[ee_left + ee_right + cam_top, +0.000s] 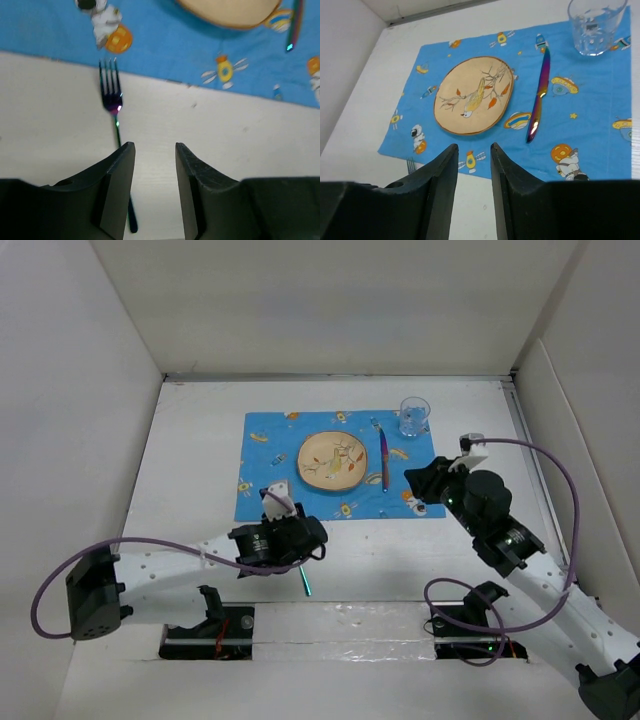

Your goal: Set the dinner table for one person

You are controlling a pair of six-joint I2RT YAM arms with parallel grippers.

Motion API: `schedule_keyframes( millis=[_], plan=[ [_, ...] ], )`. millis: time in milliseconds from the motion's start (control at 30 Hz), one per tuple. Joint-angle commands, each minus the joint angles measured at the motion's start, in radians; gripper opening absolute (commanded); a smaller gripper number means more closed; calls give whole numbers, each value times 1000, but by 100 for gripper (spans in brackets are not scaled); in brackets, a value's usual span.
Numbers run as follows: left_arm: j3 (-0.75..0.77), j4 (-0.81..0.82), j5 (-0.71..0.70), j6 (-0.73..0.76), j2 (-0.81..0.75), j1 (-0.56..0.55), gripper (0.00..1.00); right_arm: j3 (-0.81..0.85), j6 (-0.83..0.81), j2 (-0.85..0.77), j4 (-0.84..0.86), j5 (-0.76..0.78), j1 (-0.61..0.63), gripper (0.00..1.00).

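Observation:
The white dinner table (190, 470) carries a blue cartoon-print placemat (270, 455). On the mat are a tan bird-print plate (333, 460), an iridescent knife (384, 462) right of the plate, and a clear glass (414, 416) at the mat's far right corner. An iridescent fork (112, 100) lies on the bare table, its tines at the mat's near edge. Its handle end shows in the top view (306, 584). My left gripper (155, 147) is open and empty just above it, the handle passing beside the left finger. My right gripper (474, 150) is open and empty over the mat's near right edge.
White walls (110, 390) enclose the table on the left, back and right. The right wrist view shows the plate (472, 95), knife (540, 90), glass (594, 25) and fork tines (410, 164). Purple cables (560, 500) loop beside both arms.

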Motion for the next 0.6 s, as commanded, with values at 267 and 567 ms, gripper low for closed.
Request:
schedule_keyframes(
  millis=[267, 567],
  plan=[
    [103, -326, -21, -499, 407, -141, 35, -72, 18, -29, 159, -210, -6, 38],
    [-12, -230, -5, -542, 334, -128, 35, -98, 27, -97, 162, -184, -6, 37]
  ],
)
